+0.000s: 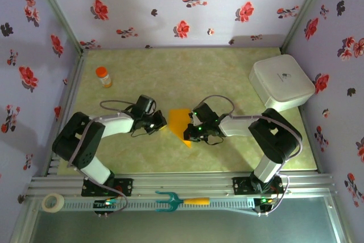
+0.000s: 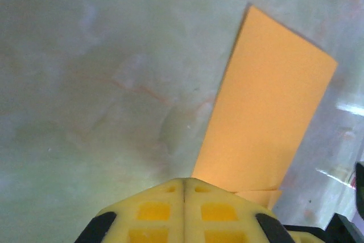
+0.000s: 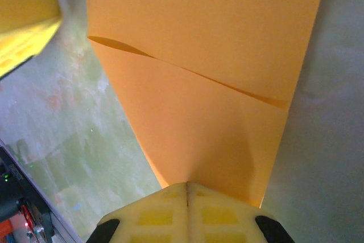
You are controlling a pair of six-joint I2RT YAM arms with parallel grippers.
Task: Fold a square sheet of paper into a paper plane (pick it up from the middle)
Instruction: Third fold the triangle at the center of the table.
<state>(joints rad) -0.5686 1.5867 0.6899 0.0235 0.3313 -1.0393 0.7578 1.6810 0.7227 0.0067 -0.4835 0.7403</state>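
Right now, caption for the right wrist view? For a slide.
Right gripper, jaws shut, at the narrow end of the folded orange paper lying on the table.

Light: you get soft, even brightness.
Glare: white streaks on the tabletop (image 2: 347, 109), left wrist view.
Blur: your wrist views look soft.

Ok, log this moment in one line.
paper: folded, on table | left claw: shut, at paper | right claw: shut, at paper

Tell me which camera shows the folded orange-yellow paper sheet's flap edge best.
Right wrist: the orange-yellow paper sheet is close up, its flap edge running clearly across. Left wrist shows a narrower slanted strip; top external, just a small orange patch.
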